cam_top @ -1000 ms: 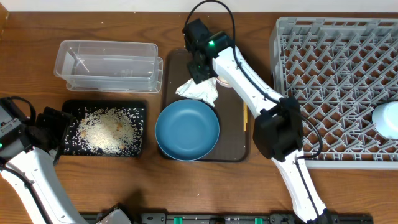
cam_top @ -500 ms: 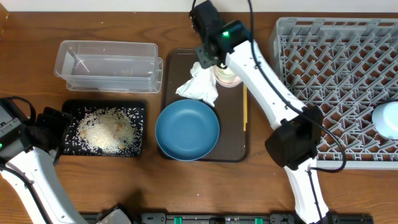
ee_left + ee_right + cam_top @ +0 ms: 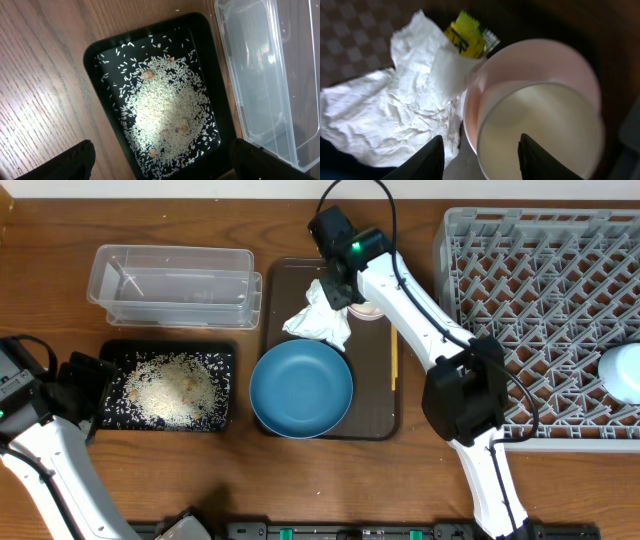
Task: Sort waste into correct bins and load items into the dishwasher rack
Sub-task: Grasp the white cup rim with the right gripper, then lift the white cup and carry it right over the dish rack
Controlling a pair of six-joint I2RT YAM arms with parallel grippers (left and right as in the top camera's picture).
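The right gripper has shifted onto the pinkish-white cup at the far end of the serving tray. Its jaws are narrowing astride the rim but not yet clamped, so a grasp seems close. The left gripper waits open, well left of the tray.

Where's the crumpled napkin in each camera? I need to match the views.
Overhead: the napkin lies on the brown tray, just above the blue bowl and left of the pink cup.
Left wrist: not in it.
Right wrist: it fills the left half.
Shared landmark: the pink cup, right beside it in both.
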